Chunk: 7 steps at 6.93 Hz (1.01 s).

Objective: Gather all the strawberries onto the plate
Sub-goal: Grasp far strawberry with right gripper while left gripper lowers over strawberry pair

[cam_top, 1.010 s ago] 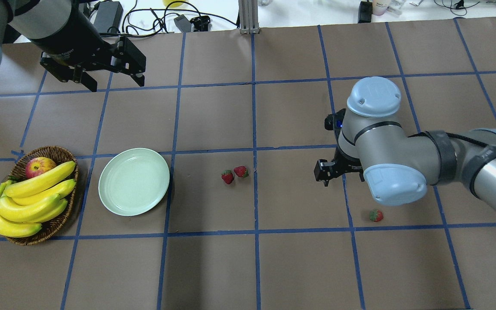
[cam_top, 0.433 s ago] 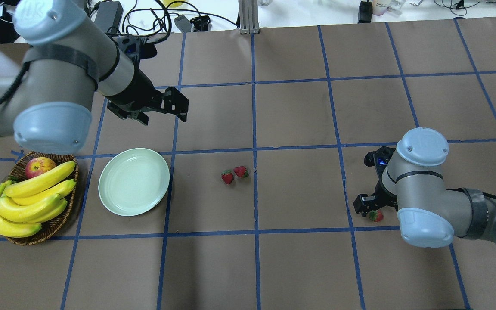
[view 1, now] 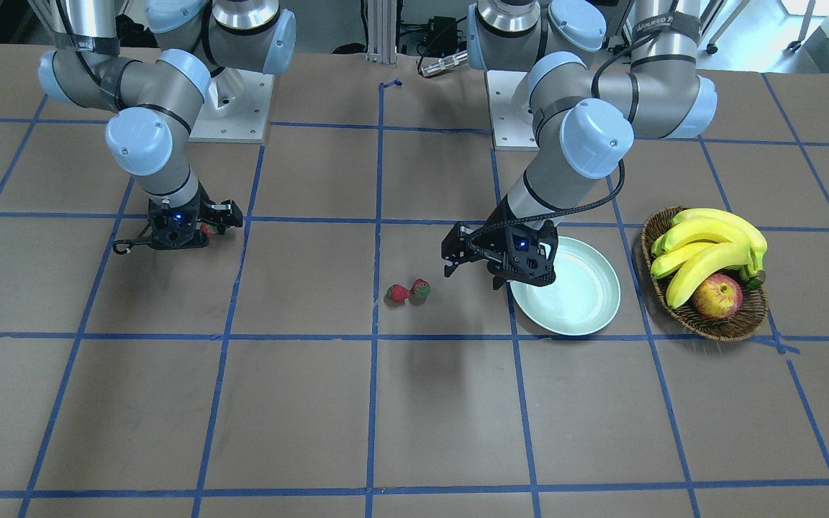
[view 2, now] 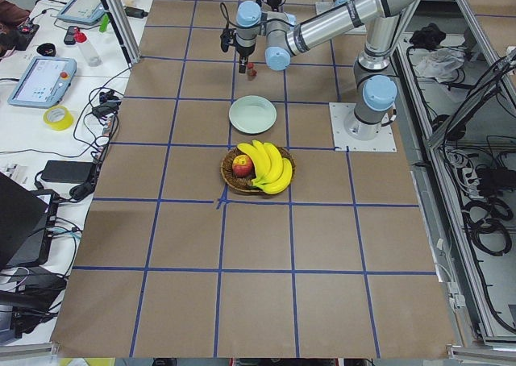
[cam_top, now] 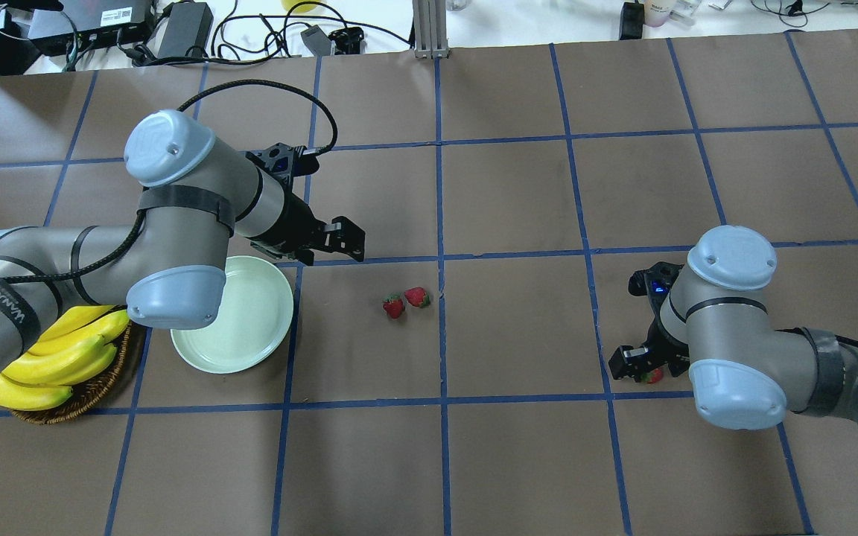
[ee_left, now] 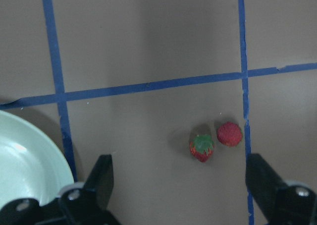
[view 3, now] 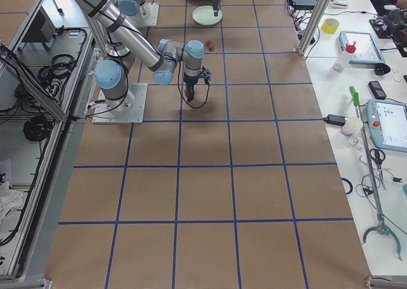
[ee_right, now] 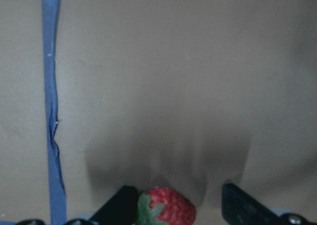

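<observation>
Two strawberries (cam_top: 393,306) (cam_top: 417,296) lie side by side mid-table, right of the mint-green plate (cam_top: 232,327), which holds nothing. They also show in the left wrist view (ee_left: 201,147) (ee_left: 229,134). My left gripper (cam_top: 351,242) is open and empty, above the plate's far right rim, short of the pair. A third strawberry (ee_right: 166,207) lies at the right. My right gripper (cam_top: 641,368) is low over it, open, with a finger on either side, and mostly hides it in the overhead view.
A brown wicker basket (view 1: 706,327) with bananas (view 1: 709,244) and a red-yellow apple (view 1: 717,296) stands beside the plate, on the side away from the strawberries. Blue tape lines grid the brown table.
My left arm swung down, to beside the plate. My right gripper moved toward me and down onto the third strawberry, then held nearly still.
</observation>
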Tool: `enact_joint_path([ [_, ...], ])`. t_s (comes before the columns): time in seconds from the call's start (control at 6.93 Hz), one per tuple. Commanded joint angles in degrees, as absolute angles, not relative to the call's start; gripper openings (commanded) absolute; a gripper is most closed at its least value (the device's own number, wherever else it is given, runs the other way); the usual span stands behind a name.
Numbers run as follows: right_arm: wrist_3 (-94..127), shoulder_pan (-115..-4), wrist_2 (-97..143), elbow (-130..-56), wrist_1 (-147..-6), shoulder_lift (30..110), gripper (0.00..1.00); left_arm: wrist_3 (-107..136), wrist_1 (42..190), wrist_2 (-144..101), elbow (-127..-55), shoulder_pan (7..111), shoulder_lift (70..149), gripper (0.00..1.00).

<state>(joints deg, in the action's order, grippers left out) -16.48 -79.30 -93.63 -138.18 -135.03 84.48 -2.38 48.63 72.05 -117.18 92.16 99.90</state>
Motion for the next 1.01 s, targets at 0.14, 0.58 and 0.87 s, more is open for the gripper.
enact_joint_path([
  [0.14, -16.4, -79.4, -93.3, -135.8, -133.3, 84.9, 0.00, -0.5, 42.6, 72.3, -117.7, 96.9, 107.0, 0.83],
  [0.58, -13.1, -81.5, -91.2, -122.5, -118.1, 82.2, 0.00, 0.1, 42.1, 72.4, -118.1, 99.9, 109.2, 0.85],
  [0.87, -12.8, -81.8, -89.8, -122.7, -119.0, 80.2, 0.67, -0.1, 42.1, 72.6, -118.0, 100.3, 109.9, 0.81],
])
